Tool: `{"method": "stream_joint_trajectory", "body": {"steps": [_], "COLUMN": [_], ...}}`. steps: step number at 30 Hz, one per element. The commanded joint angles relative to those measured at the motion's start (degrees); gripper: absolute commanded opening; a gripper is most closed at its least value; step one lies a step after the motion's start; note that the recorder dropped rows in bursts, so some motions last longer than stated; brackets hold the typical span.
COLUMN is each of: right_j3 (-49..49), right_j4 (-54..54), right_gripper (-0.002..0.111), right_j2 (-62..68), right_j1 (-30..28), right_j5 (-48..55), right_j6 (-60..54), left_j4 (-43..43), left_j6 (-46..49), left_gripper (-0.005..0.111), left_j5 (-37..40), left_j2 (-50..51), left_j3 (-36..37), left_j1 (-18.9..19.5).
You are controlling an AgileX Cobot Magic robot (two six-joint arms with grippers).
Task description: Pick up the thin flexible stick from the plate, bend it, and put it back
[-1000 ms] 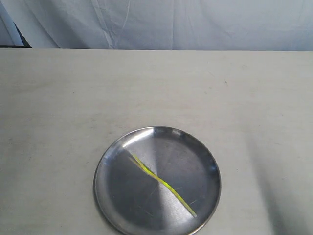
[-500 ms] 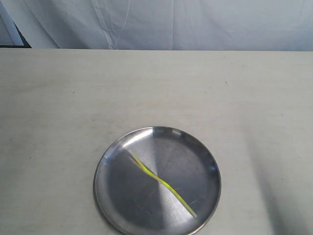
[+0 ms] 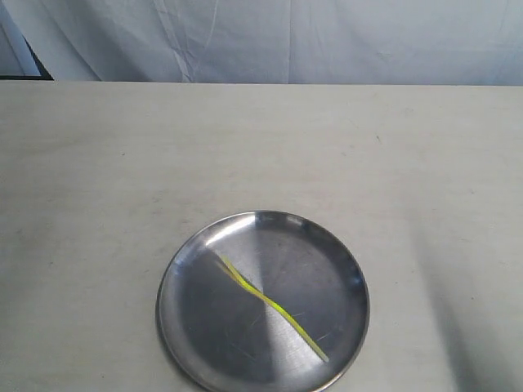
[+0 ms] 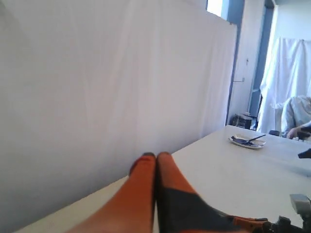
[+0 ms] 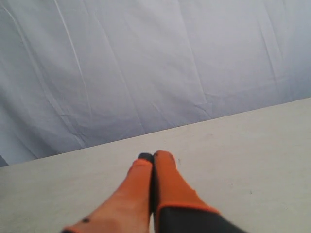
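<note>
The round silver plate [image 3: 196,269] lies on the pale table near the front edge of the exterior view. Across its middle lies the thin yellow-green stick [image 3: 274,308], slanting from upper left to lower right, its pale ends just inside the rim. Neither gripper appears in the exterior view. In the left wrist view my left gripper [image 4: 156,155] is shut, its orange fingers pressed together with nothing between them, held above the table. In the right wrist view my right gripper [image 5: 153,155] is shut too and empty, over bare table. Plate and stick are out of both wrist views.
A white cloth backdrop [image 3: 270,41] hangs behind the table's far edge. In the left wrist view a distant white table holds a small plate [image 4: 247,141], and a seated person [image 4: 299,119] is at the far right.
</note>
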Motion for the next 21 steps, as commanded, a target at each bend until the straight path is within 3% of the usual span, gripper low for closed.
{"method": "stream_joint_trajectory", "body": {"steps": [1,6,9,11,16,21], "right_j3": [0.1,0.1,0.1,0.1,0.1,0.1], "right_j4": [-0.1,-0.1,-0.1,-0.1,-0.1,-0.1], "right_gripper": [0.000,0.000,0.000,0.000,0.000,0.000], "right_j2": [-0.4,-0.4,-0.4,-0.4,-0.4,-0.4], "right_j1": [-0.3,-0.3,-0.3,-0.3,-0.3,-0.3], "right_j5": [-0.1,-0.3,-0.3,-0.3,-0.3,-0.3], "right_j6": [-0.2,-0.2,-0.2,-0.2,-0.2,-0.2], "left_j4": [-12.7,-28.8,-28.0,-23.1,-19.7,-19.8], "left_j6": [0.0,0.0,1.0,7.0,26.9,32.8], "left_gripper": [0.000,0.000,0.000,0.000,0.000,0.000], "left_j5": [1.5,1.4,-2.0,-8.3,-24.9,-31.0], "left_j2": [-1.9,-4.5,-6.5,-7.4,-7.8,-7.7], "left_j3": [8.5,15.3,16.8,16.9,16.9,17.0], "left_j1": [7.2,17.6,22.9,26.0,27.7,27.7]}}
